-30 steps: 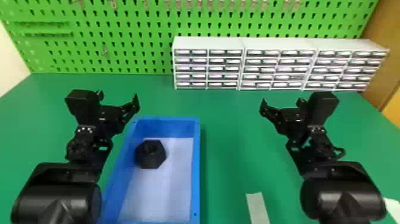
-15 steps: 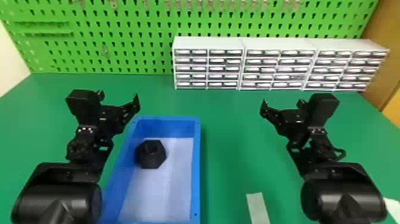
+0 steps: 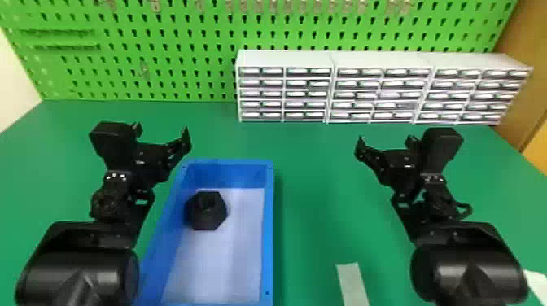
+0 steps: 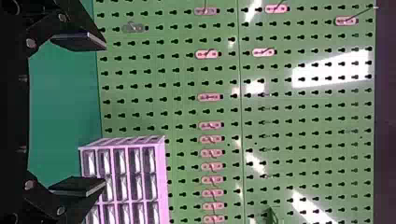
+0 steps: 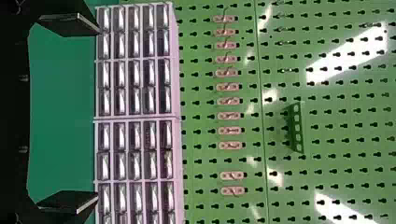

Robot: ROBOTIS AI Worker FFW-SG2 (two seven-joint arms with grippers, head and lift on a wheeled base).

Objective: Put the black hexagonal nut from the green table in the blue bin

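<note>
Black hexagonal nut (image 3: 206, 215) is lying in blue bin (image 3: 268, 228), nr its L wall; L gripper (image 3: 163, 131) is hanging open nr bin's far L corner, green table (image 3: 315, 183) is stretching btwn bin's R edge & R gripper (image 3: 385, 140), also hanging open

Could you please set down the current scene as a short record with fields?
nut: black hexagonal nut, inside the blue bin, toward its far left
surface: green table
left gripper: open, empty
right gripper: open, empty
background: white drawer units before a green pegboard
task status: nut already in bin
</note>
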